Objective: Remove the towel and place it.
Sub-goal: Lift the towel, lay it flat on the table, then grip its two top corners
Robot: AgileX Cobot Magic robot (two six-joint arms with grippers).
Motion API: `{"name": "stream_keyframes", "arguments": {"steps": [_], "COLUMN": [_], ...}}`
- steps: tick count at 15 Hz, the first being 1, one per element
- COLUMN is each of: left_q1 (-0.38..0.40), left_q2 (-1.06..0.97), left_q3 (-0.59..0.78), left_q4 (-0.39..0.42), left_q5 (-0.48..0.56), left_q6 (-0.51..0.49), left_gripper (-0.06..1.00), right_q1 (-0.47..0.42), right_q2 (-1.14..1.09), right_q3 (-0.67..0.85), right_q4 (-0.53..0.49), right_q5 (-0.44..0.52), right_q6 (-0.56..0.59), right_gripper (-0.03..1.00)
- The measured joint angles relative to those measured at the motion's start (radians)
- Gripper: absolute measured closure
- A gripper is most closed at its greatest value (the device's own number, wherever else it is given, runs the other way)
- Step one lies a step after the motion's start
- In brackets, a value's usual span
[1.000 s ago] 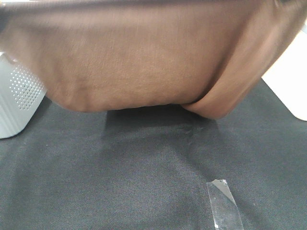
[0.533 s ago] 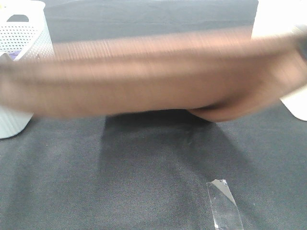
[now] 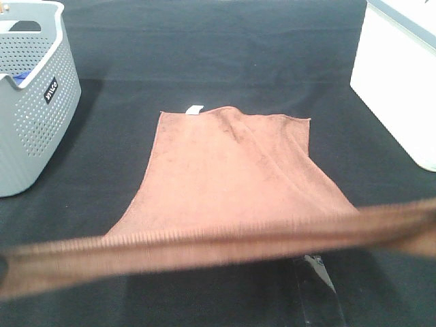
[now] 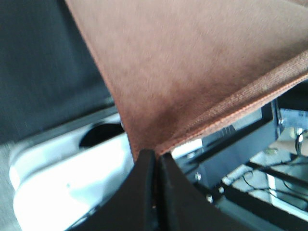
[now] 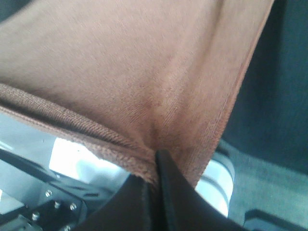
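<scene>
The brown towel [image 3: 231, 177] lies spread on the black table, its far edge with a small white tag [image 3: 194, 109] flat on the cloth. Its near edge is lifted and stretched taut across the front of the exterior high view, blurred. Neither gripper shows in that view. In the left wrist view my left gripper [image 4: 157, 159] is shut on one near corner of the towel [image 4: 192, 62]. My right gripper [image 5: 155, 161] pinches the other near corner of the towel [image 5: 130, 67], its fingers shut.
A grey perforated basket [image 3: 34, 102] stands at the far left of the table, something blue inside it. A white box [image 3: 402, 88] sits at the right edge. A strip of clear tape [image 3: 317, 286] lies on the black cloth near the front.
The towel hung close in front of the camera; it has swept down and now lies mostly flat on the table, with only its near edge still held up.
</scene>
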Motion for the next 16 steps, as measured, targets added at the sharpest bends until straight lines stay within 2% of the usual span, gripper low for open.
{"name": "stream_keyframes", "arguments": {"steps": [3,8,10,12,14,16], "left_q1": [0.001,-0.003,-0.078,-0.192,-0.275,-0.326], "left_q2": [0.043,0.158,0.204,0.251,0.293,0.34], "left_q3": [0.055,0.06,0.062,0.063,0.063,0.063], "left_q4": [-0.007,0.007,0.047,0.079,0.084,0.081], "left_q5": [0.0,0.002,0.002,-0.001,-0.003,-0.002], "left_q6": [0.0,0.0,-0.034,-0.108,-0.157,-0.178], "left_gripper": [0.94,0.94,0.94,0.94,0.94,0.94], "right_q1": [-0.001,-0.002,-0.004,-0.005,-0.012,-0.013], "right_q2": [0.095,0.263,0.313,0.329,0.329,0.329], "right_q3": [0.085,0.099,0.099,0.099,0.124,0.191], "right_q4": [0.002,0.018,0.03,0.028,0.026,0.032], "right_q5": [-0.002,-0.037,-0.035,-0.006,0.008,0.01], "right_q6": [-0.015,-0.091,-0.132,-0.14,-0.156,-0.176], "right_gripper": [0.96,0.96,0.96,0.96,0.96,0.96]}}
